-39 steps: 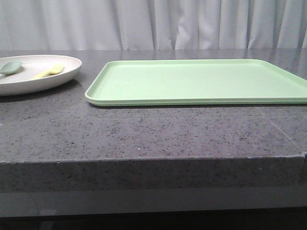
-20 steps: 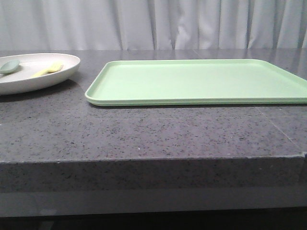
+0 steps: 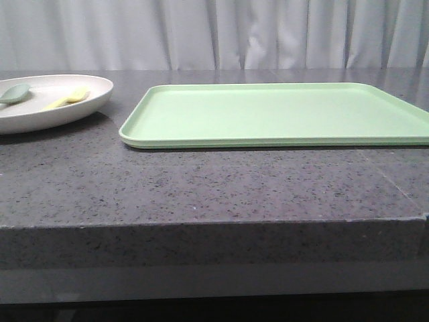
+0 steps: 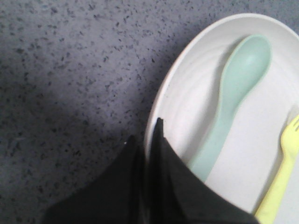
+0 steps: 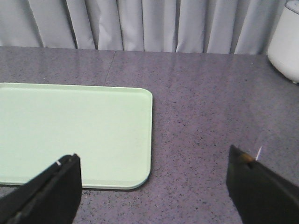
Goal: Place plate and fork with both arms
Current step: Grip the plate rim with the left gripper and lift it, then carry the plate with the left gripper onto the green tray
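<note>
The cream plate (image 3: 100,92) rests at the far left of the dark stone counter. On it lie the yellow fork (image 3: 67,99) and a grey-green spoon (image 3: 13,92). In the left wrist view my left gripper (image 4: 146,129) is shut on the plate's rim (image 4: 184,53), one black finger inside and one outside. The spoon (image 4: 238,88) and fork (image 4: 282,172) lie just beyond the inner finger. My right gripper (image 5: 152,156) is open wide and holds nothing, hovering over the counter by the near right corner of the tray. Neither gripper shows in the front view.
A flat light-green tray (image 3: 268,114) lies right of the plate, reaching the right edge of view; its corner (image 5: 140,172) shows in the right wrist view. A white container (image 5: 287,39) stands at the far right. Grey curtains hang behind the counter.
The plate with fork and spoon has shifted slightly left and up compared with one second ago, then held still. The tray has not moved.
</note>
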You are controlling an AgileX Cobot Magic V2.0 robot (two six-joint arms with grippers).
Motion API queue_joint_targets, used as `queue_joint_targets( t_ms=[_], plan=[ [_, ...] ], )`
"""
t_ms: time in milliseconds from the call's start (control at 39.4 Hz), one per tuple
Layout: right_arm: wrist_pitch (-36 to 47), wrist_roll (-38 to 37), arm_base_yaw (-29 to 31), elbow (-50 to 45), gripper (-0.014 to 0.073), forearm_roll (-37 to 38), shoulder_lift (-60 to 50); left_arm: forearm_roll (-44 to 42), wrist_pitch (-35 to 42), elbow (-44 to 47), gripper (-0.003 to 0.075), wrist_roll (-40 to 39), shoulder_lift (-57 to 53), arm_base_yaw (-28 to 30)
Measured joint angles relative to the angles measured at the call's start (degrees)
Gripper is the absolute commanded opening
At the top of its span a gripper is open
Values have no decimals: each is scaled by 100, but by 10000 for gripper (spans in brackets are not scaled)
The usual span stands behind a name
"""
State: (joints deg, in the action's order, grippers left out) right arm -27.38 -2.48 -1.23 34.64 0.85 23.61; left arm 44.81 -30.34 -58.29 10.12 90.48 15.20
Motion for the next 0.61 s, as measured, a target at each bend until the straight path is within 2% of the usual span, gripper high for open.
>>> queue_joint_targets(
  t_ms=[152,355,609],
  plan=[
    [0,0,0,0,645,0,0,-62,-52,0,-18,46,-259,-102],
    [0,0,0,0,645,0,0,-65,-63,-28,-18,53,-610,-588],
    [0,0,0,0,645,0,0,-87,-196,-606,-18,12,-613,-1661]
  ],
)
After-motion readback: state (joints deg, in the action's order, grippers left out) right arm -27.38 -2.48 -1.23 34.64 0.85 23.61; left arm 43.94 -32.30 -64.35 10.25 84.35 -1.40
